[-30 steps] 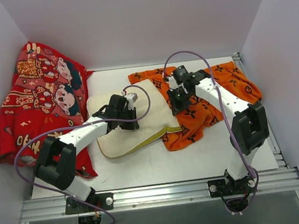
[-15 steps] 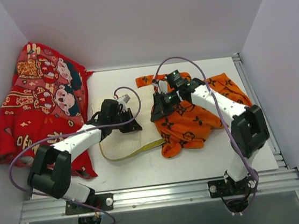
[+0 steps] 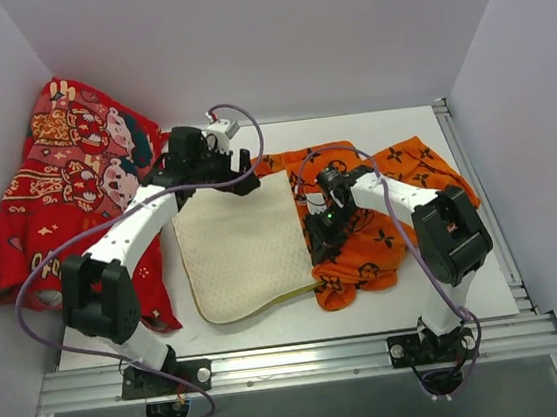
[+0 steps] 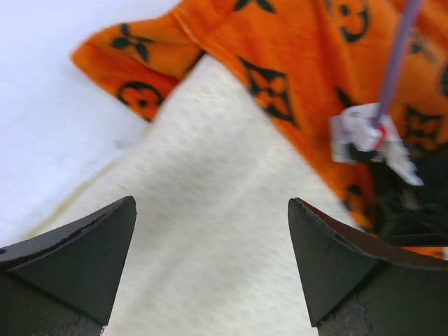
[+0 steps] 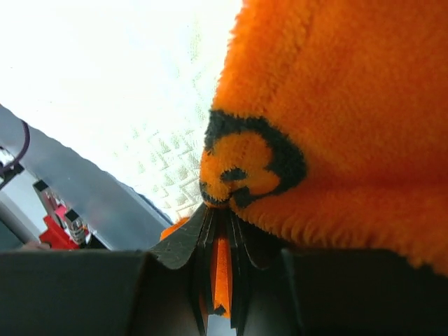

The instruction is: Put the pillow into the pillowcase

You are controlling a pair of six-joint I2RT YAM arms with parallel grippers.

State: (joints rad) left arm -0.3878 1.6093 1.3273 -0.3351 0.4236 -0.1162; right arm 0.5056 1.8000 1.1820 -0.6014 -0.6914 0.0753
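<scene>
A: Left gripper [image 4: 210, 203], state?

B: Jaws spread wide, nothing between them. It hangs over the far edge of the pillow [image 3: 238, 248], near the corner where the orange fabric begins. I read it as free to re-grip or to push.

A: Right gripper [image 5: 222, 224]?

B: Closed on a fold at the edge of the pillowcase [image 3: 376, 253]. Orange pile is pinched between the fingers, with the pillow's weave just beside it. It is probably held there to keep the opening lifted along the pillow's right edge.

A: Where is the pillow?

B: Flat at the middle of the tabletop [image 3: 272, 330], almost all of it bare. Only its right edge and far right corner meet the case, which is bunched toward the tabletop's right side. Insertion looks barely begun.

A: Anything else?

B: A red cloth [image 3: 74, 181] is heaped at the left edge. Neither gripper touches it.
</scene>
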